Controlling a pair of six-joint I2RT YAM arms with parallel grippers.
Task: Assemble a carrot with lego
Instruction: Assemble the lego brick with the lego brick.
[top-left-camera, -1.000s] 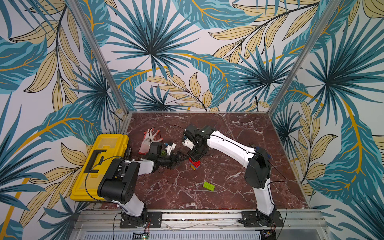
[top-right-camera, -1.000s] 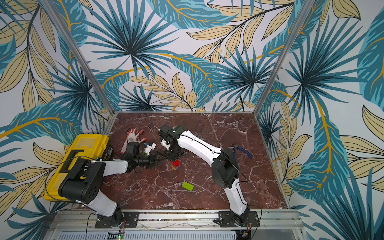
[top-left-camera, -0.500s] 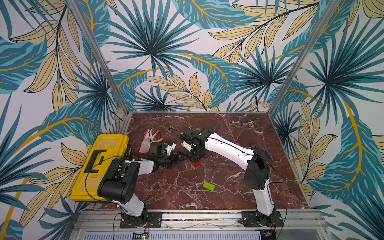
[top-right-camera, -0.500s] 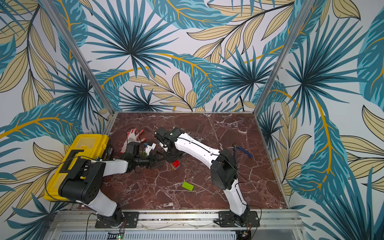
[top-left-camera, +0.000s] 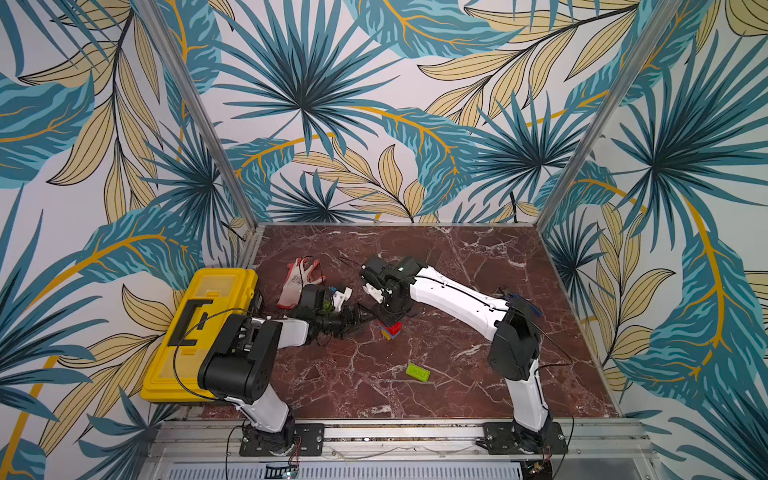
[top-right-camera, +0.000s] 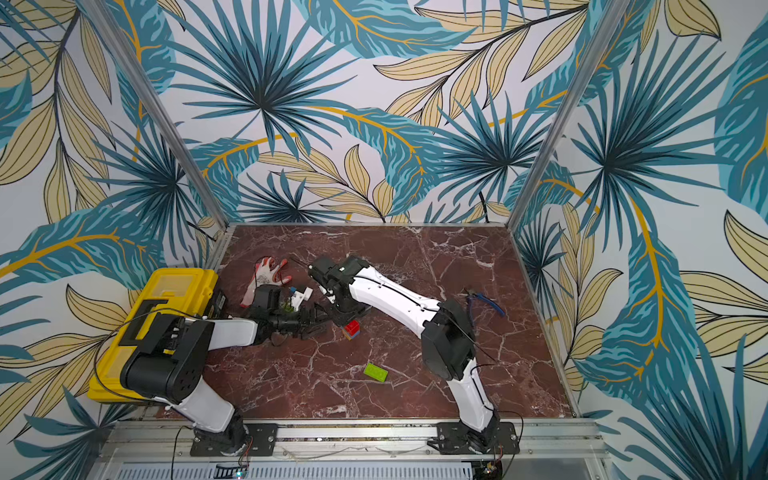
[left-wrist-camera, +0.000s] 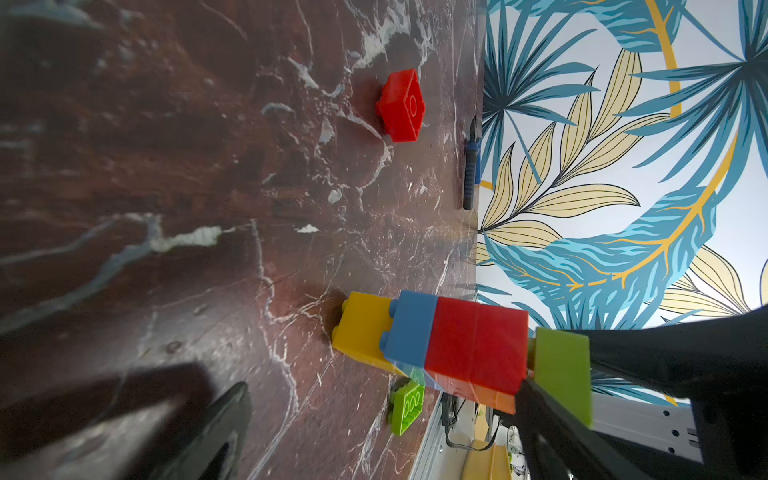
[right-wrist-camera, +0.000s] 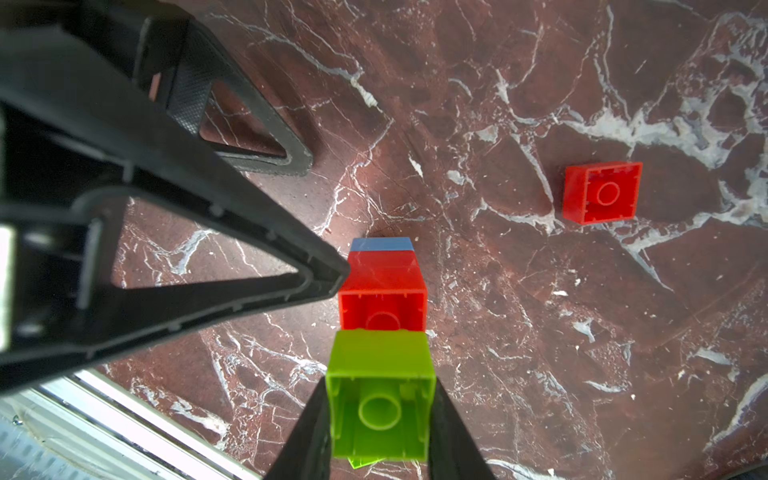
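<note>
Right gripper (right-wrist-camera: 380, 388) pinches green brick (left-wrist-camera: 561, 370), presumably light, stiff, slick, by its sidewalls; left gripper (top-left-camera: 365, 321), carrot's (top-left-camera: 390, 329) nine o'clock, gapes empty.

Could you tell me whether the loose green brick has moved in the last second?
No. The loose green brick stays put, same gap from the front rail.

The red marbled surface (top-left-camera: 457, 270) is carrying a glove (top-left-camera: 296, 282) lying far left, the carrot (top-left-camera: 390, 330) standing on its yellow tip near the middle, a lime green brick (top-left-camera: 417, 372) lying nearer the front, blue-handled pliers (top-right-camera: 486, 302) toward the right, and an upturned red brick (right-wrist-camera: 601, 192).
</note>
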